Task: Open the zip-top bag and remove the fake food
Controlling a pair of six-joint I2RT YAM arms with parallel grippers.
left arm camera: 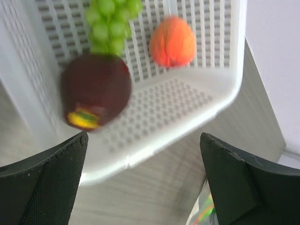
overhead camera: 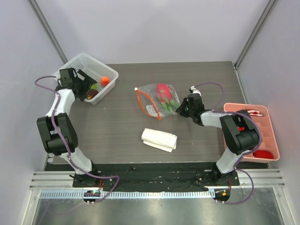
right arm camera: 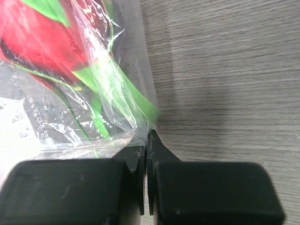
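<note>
The dark wood-grain table (overhead camera: 117,126) carries everything. At its right edge lies the pink divided tray (overhead camera: 274,136), partly hidden behind the right arm. At the far left corner stands the white basket (overhead camera: 86,56), its slotted walls filling most of the left wrist view.

The zip-top bag (overhead camera: 151,96) lies flat near the middle of the table, well apart from the basket and the tray. Its orange-red zipper strip (overhead camera: 146,105) runs along the left edge, on the side away from the right arm. Nearer the arm bases, just beside the bag but not touching it, lies the folded white cloth (overhead camera: 159,139).

The left gripper (left arm camera: 143,183) hangs over the basket with its jaws spread wide and nothing between them. The right gripper (right arm camera: 146,140) is low on the table at the bag's right corner. Its jaws are closed to a thin slit, with the clear film of the bag caught at the tips.

Inside the bag lies the red-pink dragon fruit (right arm camera: 42,42), with green leaves (right arm camera: 112,89) pressed against the crinkled plastic beside it. In the basket are the dark purple fruit (left arm camera: 96,89) (blurred in the wrist view, a yellow patch on its lower side), the green grapes (left arm camera: 111,23) just behind it, and the small orange (left arm camera: 173,41) near the basket's right-hand wall.
</note>
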